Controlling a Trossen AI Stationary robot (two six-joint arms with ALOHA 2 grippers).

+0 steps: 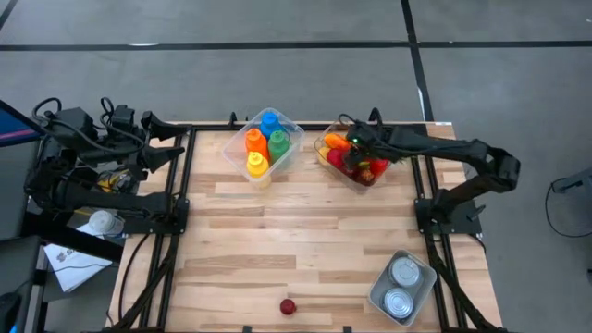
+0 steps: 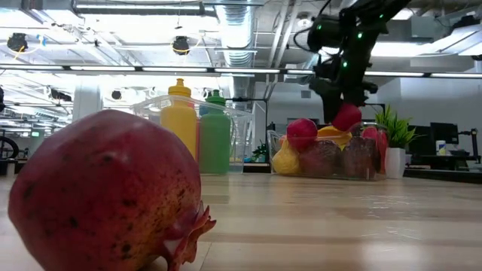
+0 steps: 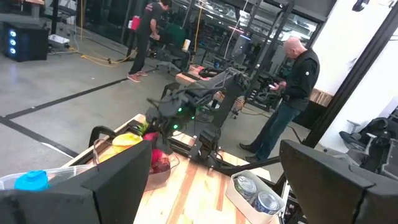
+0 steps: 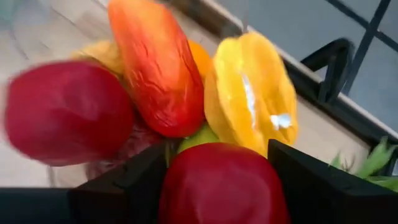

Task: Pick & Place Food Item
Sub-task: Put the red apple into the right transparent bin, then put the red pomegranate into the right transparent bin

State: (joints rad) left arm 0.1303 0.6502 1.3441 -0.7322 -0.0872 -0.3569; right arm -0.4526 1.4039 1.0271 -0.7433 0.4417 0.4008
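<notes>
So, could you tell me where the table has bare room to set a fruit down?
The widest bare stretch is mid-table, between the bottle bin and fruit bin at the back and the pomegranate and can bin in front. The fruit bin is crowded; the right gripper is opening around a red fruit there.

Counts, high view:

- Bins: three. One upper centre (image 1: 289, 159), one just right of it (image 1: 323, 157), one lower right (image 1: 381, 294).
- Bottles (image 1: 267, 141) in the upper-centre bin: four (blue, orange, green, yellow).
- Cans (image 1: 400, 285) in the lower-right bin: two.
- Loose red fruit (image 1: 288, 306), bottom centre of the table: one.
- Fruit pile (image 1: 344, 159) in the right-hand bin: at least five pieces, perhaps more; partly hidden.
- People (image 3: 296, 87) in the left wrist view: two.
</notes>
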